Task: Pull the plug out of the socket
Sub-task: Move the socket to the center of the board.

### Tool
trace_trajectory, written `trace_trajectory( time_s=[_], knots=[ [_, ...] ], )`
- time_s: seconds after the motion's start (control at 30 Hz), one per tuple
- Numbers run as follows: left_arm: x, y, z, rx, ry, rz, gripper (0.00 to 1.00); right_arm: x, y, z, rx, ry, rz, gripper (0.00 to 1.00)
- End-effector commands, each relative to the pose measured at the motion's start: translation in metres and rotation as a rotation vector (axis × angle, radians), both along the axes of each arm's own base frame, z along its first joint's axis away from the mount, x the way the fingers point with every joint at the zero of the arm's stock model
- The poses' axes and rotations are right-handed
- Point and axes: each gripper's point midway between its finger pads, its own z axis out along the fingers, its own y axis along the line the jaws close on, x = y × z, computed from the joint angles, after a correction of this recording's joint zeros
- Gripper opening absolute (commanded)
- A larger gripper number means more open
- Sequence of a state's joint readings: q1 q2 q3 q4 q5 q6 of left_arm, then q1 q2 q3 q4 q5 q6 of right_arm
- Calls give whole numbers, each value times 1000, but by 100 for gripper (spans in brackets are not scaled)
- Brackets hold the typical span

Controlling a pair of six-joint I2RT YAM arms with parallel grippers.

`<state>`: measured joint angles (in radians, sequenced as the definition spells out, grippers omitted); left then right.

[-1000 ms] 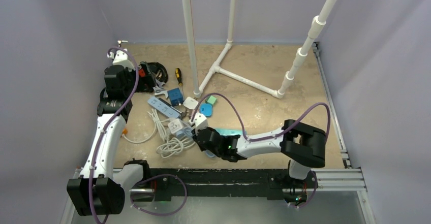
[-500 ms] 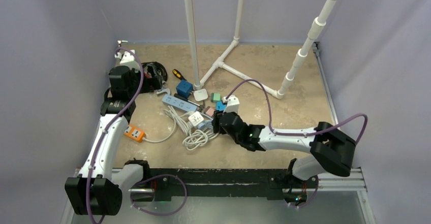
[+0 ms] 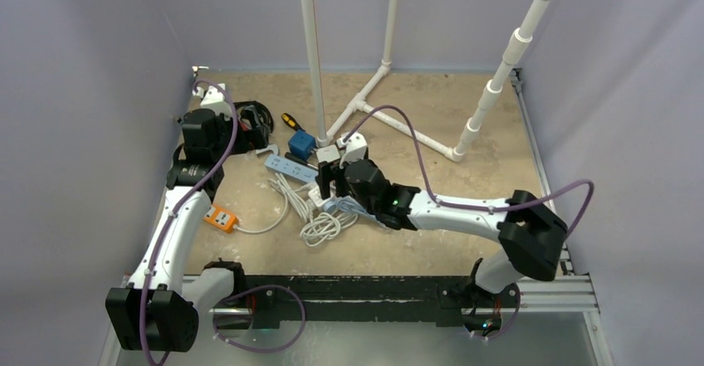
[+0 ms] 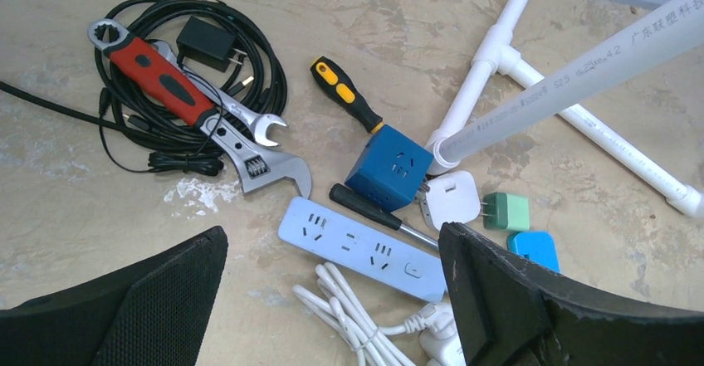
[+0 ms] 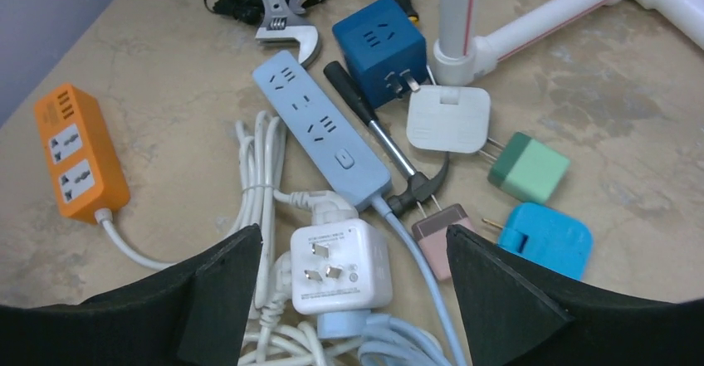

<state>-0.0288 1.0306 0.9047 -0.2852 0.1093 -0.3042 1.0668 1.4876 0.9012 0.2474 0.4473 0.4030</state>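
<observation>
A white cube socket point(image 5: 339, 266) lies prongs-up on the table among cords. A light-blue plug point(image 5: 344, 324) sits in its near side, and a white plug point(image 5: 328, 207) is at its far side. My right gripper point(image 5: 353, 233) hangs open just above the cube, one finger on either side and neither touching it. From above, the right gripper point(image 3: 330, 183) is over the cord pile. My left gripper point(image 4: 330, 241) is open and holds nothing; it hovers near a light-blue power strip point(image 4: 365, 250), over the tools at the left.
An orange power strip point(image 5: 80, 154) lies to the left, and a dark blue cube socket point(image 5: 382, 38) behind. Loose white point(image 5: 448, 119), green point(image 5: 527, 167), pink point(image 5: 444, 225) and blue point(image 5: 548, 237) adapters lie to the right. Wrench point(image 4: 166, 84), screwdriver point(image 4: 344, 92), black cable coil point(image 4: 249, 59) and a PVC pipe frame point(image 3: 390, 125) stand at the back.
My right gripper has opened from nearly shut and swung back over the white cube. The pile of strips and cords shifted right, and the orange strip came into view.
</observation>
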Motion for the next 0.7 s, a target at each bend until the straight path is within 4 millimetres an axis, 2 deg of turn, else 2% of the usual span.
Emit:
trace_trajectory(
  time_s=[0.0,0.2,0.4,0.67],
  knots=[
    [5,-8,6,-26,-29,-24,97,9,28,-9,-85,-42,80,84],
    [7,-9,4,-30,-20,-29,97,16,46,-34,-148,-19,98,86],
    [8,-9,3,-30,-19,-29,97,17,56,-50,-160,1,115,88],
    [8,-9,2,-31,-14,-31,97,9,73,-74,-200,25,115,88]
  ],
)
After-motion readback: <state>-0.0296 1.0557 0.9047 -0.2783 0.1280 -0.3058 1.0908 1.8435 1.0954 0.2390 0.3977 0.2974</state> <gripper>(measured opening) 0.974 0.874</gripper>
